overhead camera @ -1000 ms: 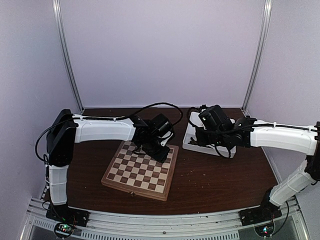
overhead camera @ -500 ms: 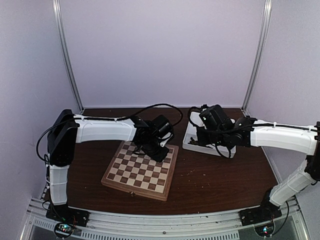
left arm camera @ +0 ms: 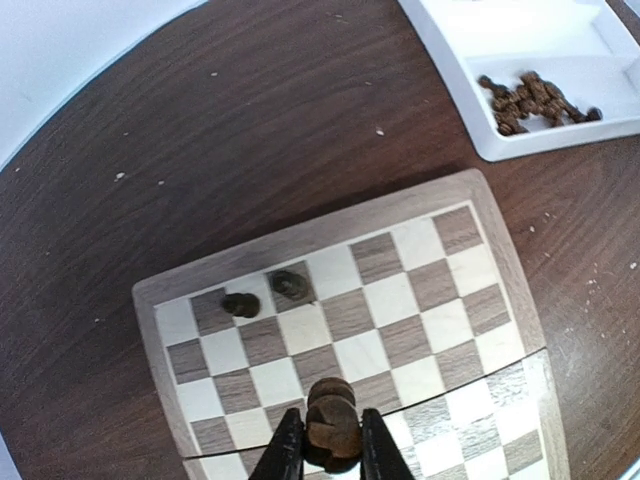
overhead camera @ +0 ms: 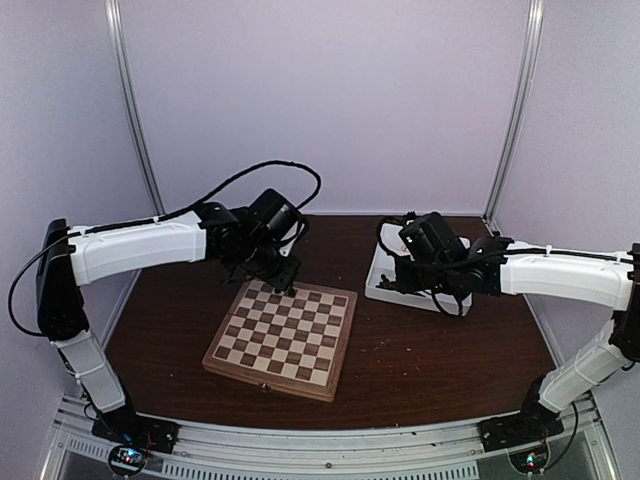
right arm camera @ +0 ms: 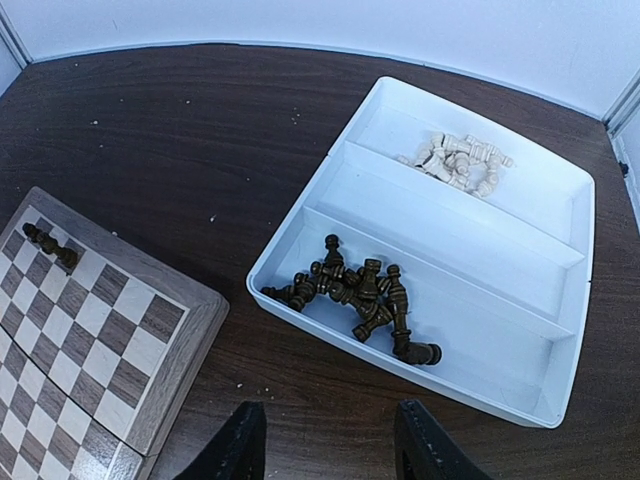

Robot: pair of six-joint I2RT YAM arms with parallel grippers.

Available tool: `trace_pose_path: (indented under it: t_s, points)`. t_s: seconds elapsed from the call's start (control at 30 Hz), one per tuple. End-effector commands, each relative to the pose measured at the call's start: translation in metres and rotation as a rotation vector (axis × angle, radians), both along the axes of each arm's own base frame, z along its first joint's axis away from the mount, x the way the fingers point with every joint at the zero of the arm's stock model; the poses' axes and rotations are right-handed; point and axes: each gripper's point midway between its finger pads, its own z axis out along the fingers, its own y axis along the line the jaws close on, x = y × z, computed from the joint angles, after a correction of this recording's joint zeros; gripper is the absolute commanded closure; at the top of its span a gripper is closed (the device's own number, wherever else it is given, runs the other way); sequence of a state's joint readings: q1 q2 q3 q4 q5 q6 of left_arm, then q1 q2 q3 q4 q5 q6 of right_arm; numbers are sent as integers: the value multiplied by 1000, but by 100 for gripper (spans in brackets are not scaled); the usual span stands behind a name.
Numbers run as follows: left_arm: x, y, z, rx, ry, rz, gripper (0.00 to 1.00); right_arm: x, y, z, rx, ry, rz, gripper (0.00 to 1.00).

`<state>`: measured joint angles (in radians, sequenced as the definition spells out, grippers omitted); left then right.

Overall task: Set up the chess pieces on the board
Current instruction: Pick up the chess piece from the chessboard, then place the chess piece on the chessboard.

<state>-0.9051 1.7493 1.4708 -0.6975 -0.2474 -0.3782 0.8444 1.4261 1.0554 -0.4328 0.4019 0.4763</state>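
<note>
Barely started here: just two dark pieces [left arm camera: 240, 304] stand on the far row of the board [left arm camera: 440, 330], toward its left corner, my left gripper [left arm camera: 331, 432] pinches a third piece [left arm camera: 332, 408] over it, and my right gripper [right arm camera: 330, 445] hangs half open at the tray [right arm camera: 470, 235] holding the rest.

Your top view's evenly lit but soft and a bit hazy, and shadows on the worktop [overhead camera: 430, 370] are barely there. Wrist views are sharper, though you get fisheye bending: the board [left arm camera: 430, 290] edges bow. The white tray [left arm camera: 530, 35] nearly blows out in the left wrist view.
</note>
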Motion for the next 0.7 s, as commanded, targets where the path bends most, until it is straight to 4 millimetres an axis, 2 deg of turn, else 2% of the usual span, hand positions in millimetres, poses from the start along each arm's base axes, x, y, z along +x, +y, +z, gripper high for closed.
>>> trace_pose_path:
  t_s: [0.0, 0.1, 0.23, 0.4, 0.67]
  points:
    - [29, 39, 6, -62, 2, 122, 85, 2, -6, -1, 2, -7, -21, 54]
    - [43, 59, 3, -91, 34, 169, 85, 1, -6, -1, 5, -5, -22, 54]
    - [53, 72, -3, -85, 52, 196, 85, 1, -7, 0, 7, -8, -23, 54]
    - [62, 78, -19, -66, 82, 212, 85, 0, -9, -1, 3, -4, -26, 54]
    - [72, 77, -42, -58, 113, 216, 86, -2, -13, 0, -13, -5, -27, 54]
